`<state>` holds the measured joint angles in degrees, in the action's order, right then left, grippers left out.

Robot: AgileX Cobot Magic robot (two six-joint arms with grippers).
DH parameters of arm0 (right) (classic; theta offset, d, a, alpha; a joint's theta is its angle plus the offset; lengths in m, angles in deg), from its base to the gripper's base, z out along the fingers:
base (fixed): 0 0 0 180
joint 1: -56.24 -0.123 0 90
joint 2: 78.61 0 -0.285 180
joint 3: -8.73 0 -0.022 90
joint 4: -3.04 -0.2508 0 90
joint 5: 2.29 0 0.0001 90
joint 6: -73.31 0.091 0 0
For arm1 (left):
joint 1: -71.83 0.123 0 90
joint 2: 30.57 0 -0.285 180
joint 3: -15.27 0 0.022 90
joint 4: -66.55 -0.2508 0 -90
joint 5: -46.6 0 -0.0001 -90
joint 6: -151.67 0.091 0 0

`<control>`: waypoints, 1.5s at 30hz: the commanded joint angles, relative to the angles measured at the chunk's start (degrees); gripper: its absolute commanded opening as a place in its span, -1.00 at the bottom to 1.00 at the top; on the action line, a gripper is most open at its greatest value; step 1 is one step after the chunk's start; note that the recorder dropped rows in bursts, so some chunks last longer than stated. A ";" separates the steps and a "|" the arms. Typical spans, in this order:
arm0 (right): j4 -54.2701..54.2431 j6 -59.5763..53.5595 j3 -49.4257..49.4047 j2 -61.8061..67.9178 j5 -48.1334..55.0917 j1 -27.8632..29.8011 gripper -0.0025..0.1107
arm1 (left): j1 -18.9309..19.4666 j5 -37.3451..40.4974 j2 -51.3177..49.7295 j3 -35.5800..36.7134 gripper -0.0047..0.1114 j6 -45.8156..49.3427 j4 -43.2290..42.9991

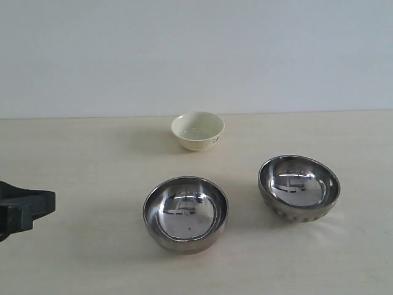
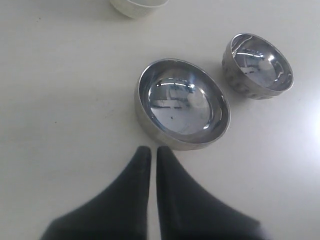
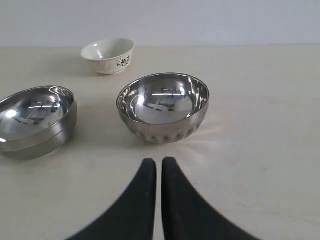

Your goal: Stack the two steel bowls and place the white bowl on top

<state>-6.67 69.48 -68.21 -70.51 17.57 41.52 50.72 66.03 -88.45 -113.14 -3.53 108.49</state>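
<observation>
Bowls separate on worktop (image 1: 73, 258): smooth steel bowl (image 1: 185, 214) near centre, dimpled steel bowl (image 1: 299, 187) to its right, white bowl (image 1: 198, 130) behind. Left pincer (image 2: 150, 150) and right pincer (image 3: 159, 161) both clenched, empty. Step: first pickup, not begun. Next: release one pincer, grip steel bowl rim, nest into other.

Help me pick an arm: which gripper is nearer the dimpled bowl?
Right. The right gripper sits just before the dimpled bowl; the left gripper faces the smooth bowl, farther away.
</observation>
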 commanded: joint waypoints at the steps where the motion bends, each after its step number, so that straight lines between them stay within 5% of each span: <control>1: 0.10 0.00 -0.27 -0.32 -0.28 0.30 -0.96 | -0.11 -0.06 1.72 0.90 -0.85 0.24 0.62; 14: 0.10 0.00 -0.27 -0.32 -0.28 0.30 -0.96 | 0.05 -0.17 2.59 0.90 -0.85 0.24 0.62; 23: 0.10 0.00 -0.27 -0.32 -0.28 0.30 -0.96 | 4.32 0.10 21.61 0.90 -0.85 0.24 1.12; 31: 0.10 0.00 -0.27 -0.32 -0.28 0.30 -0.96 | 10.74 0.11 43.44 0.90 -0.85 0.39 0.35; 45: 0.10 0.00 -0.27 -0.32 -0.28 0.30 -0.96 | 23.77 -3.88 47.05 4.71 -0.85 12.86 -1.23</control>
<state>-6.67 69.48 -68.21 -70.51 17.57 41.52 73.07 64.19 -41.58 -110.33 8.19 107.64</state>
